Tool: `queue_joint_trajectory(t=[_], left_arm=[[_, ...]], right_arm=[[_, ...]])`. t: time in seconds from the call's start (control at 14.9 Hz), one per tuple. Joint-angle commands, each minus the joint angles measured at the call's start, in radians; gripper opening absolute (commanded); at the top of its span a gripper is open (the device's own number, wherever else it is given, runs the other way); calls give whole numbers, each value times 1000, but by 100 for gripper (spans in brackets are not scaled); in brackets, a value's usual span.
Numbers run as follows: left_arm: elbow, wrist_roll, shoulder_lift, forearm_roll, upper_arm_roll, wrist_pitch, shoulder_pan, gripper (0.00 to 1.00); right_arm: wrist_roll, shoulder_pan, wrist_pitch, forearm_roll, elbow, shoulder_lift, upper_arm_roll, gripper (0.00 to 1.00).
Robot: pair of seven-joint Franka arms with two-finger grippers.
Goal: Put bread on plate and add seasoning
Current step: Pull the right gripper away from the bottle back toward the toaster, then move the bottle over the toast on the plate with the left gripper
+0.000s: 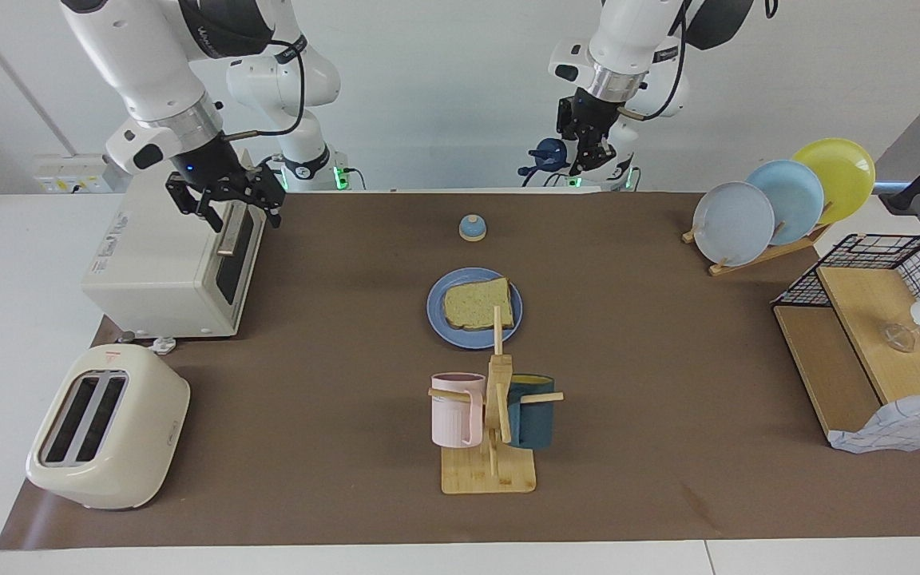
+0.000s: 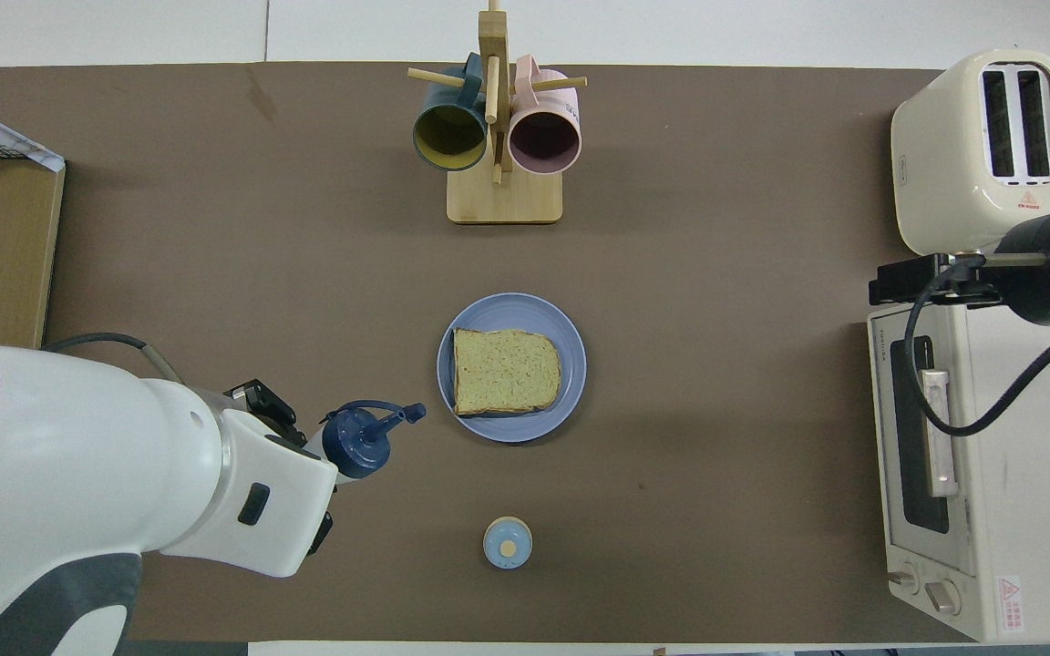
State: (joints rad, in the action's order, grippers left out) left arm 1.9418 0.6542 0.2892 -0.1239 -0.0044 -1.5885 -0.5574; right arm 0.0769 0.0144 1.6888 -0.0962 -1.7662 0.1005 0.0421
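- The left gripper [image 1: 588, 152] is hanging in the air over the robots' edge of the mat, clenched on the bottle [image 2: 356, 442] (white body mostly hidden, navy cap showing); the spout is pointing sideways toward the plate [image 2: 571, 342], its small stopper dangling loose on a tether.
- A small blue knob [image 1: 472, 228] is sitting on the mat between the robots and the plate; it is well apart from both grippers.
- The bread [image 1: 477, 304] is lying flat on the plate at mid-table, inside the rim, so the first half of the task looks done; seasoning is what remains.
- The deciding relation: the bread is lying off toward the right arm's end from the raised bottle, in line with the spout, with bare mat between them; the left arm is the nearer one, and probably needs to carry the spout over the slice and tip it down.
- The right gripper [image 1: 224, 196] is moving away from the plate with jaws spread and nothing in them, over the oven [image 1: 176, 247].
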Motion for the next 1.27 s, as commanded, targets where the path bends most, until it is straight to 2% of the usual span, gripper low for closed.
queue_joint_trajectory(t=[0.0,0.13,0.2,0.27,0.54,0.67,0.8,1.07,1.21], left_arm=[[5,-54,18,44,-8,27,-2,17],[-1,-59,14,79,-28,36,-2,16],[-6,-64,11,89,-29,39,-2,16],[-13,-67,-2,102,-29,44,-2,16],[-56,-134,-68,158,-72,39,-2,16],[-92,-142,-106,182,-77,44,-4,16],[-159,-185,-177,216,-109,70,-4,16],[-207,-200,-223,292,-137,87,-10,16],[-250,-220,-278,346,-147,105,-28,16]], right_arm=[[-11,36,-76,62,111,-74,15,100],[-14,41,-124,96,169,-132,15,100],[-14,35,-177,110,259,-186,10,100],[-14,30,-178,125,299,-196,-1,100],[-71,-37,-201,127,277,-180,-99,100],[-80,-41,-205,127,255,-157,-99,100],[-98,-41,-205,127,225,-134,-105,100],[-100,-42,-189,127,153,-90,-105,100],[-118,-39,-160,127,148,-88,-111,100]])
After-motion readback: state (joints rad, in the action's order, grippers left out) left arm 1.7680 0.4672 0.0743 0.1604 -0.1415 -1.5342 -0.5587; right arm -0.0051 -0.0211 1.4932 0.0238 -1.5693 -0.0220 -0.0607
